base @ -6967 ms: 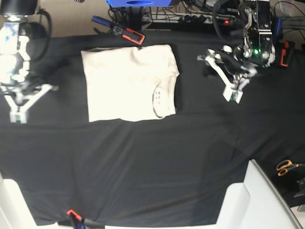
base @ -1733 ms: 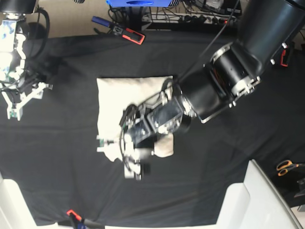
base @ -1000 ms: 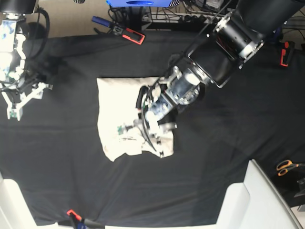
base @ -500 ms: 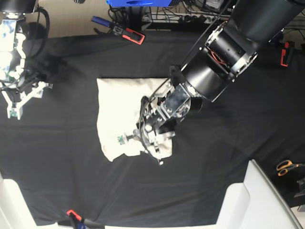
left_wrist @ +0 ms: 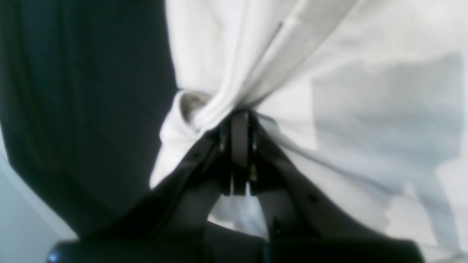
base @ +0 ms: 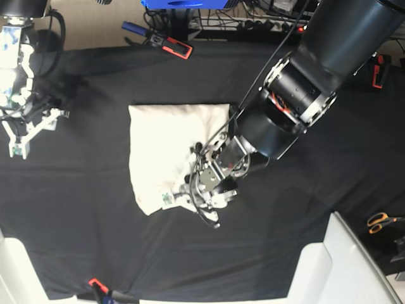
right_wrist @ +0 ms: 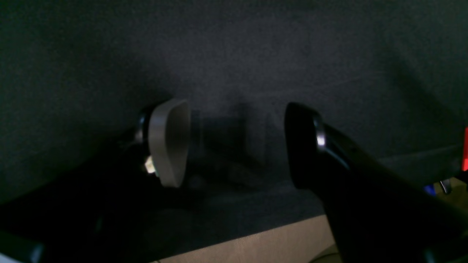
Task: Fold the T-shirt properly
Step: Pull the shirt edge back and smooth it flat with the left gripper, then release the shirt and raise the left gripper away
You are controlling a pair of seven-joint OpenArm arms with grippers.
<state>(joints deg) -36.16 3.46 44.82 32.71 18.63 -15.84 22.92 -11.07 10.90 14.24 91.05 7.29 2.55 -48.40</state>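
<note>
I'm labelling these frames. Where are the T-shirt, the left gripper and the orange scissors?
T-shirt (base: 158, 145): base view, flat upper layer of cloth.
left gripper (left_wrist: 239, 120): left wrist view, closed tips pinching bunched fabric.
orange scissors (base: 380, 221): base view, handles at the right edge.

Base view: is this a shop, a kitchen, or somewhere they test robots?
Probably a robot lab or workshop. Two robot arms work at a black tablecloth holding only a T-shirt, with tangled cables behind and orange scissors alongside.

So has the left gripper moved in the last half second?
Yes. The left gripper, shut on the T-shirt, has shifted toward the black tablecloth's near edge.
</note>
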